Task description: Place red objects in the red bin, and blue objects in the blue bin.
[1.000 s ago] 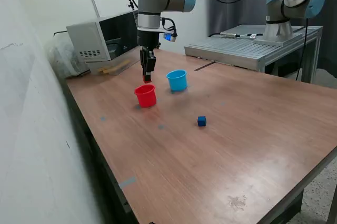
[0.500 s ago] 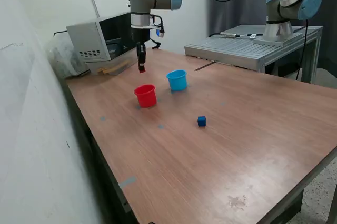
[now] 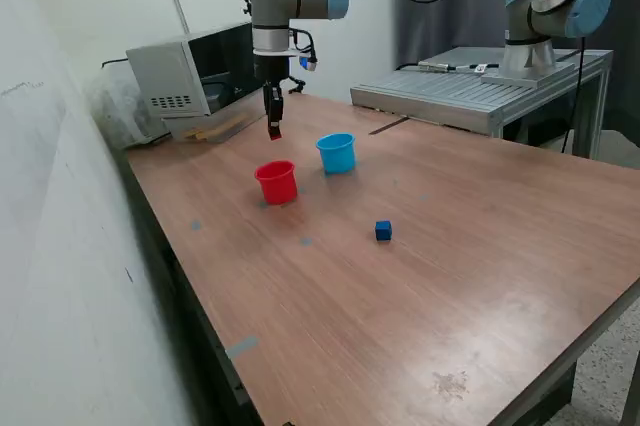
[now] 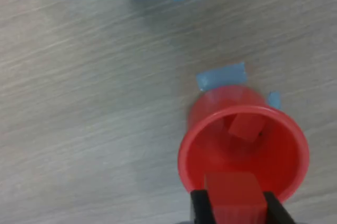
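The gripper [image 4: 232, 205] hangs above the table with its two dark fingers [image 4: 200, 208] closed tight on a red cube [image 4: 232, 201], the cube filling the narrow gap between them. Directly below it stands the red cup [image 4: 242, 150], mouth up, with another red cube [image 4: 245, 126] already lying inside. From where the gripper hangs the held cube sits over the cup's near rim rather than its middle, so I'd want it nudged toward the centre and lowered closer before letting go; dropped from this height it could clip the rim or bounce out. The light blue cup [image 3: 337, 152] stands just beside the red one. A dark blue cube [image 3: 383, 231] lies farther off on the wooden table [image 3: 480, 276], well apart from the gripper, waiting its turn.
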